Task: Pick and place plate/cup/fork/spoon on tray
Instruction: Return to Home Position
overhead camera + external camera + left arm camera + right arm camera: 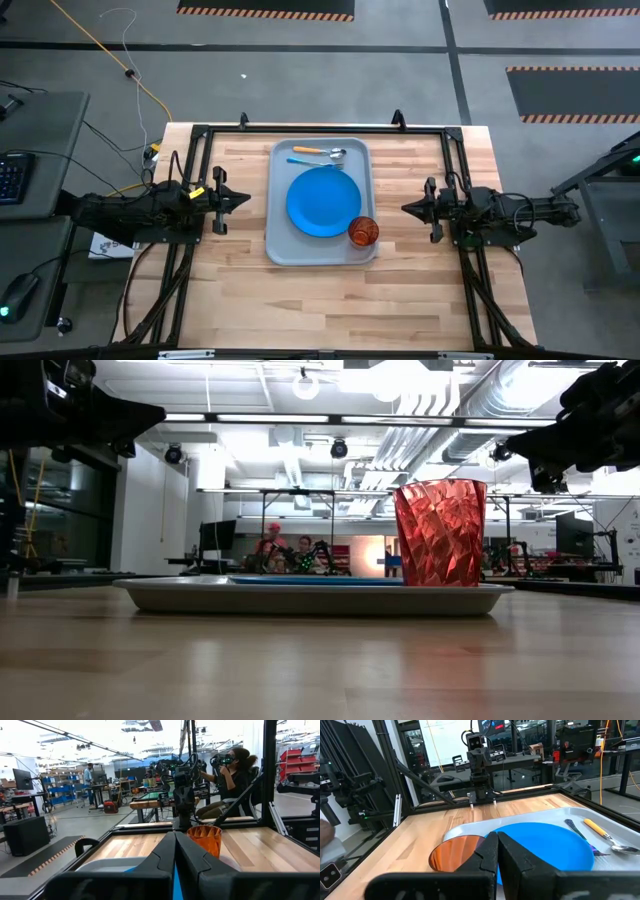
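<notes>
We see the tray (280, 245) lying in the middle of the wooden bench (400, 290), between the two arms. The blue plate (322, 202) sits flat at its centre. The red-orange cup (363, 231) stands upright on the tray in the corner nearest the right arm, just beside the plate's rim; we cannot tell whether the two touch. In the low view its faceted wall (440, 532) rises well above the tray's rim (300, 598). Along the tray's far end, the spoon (320, 152) with its orange handle and the blue fork (305, 161) lie side by side, both clear of the plate. The left tool (247, 200) hangs above the bench just outside the tray's left edge, clenched on nothing, its fingers (162, 855) pressed together. The right tool (405, 208) waits off the tray's right edge, likewise clenched and empty, with its fingers (487, 852) meeting. None of these things shows lettering we can read.
</notes>
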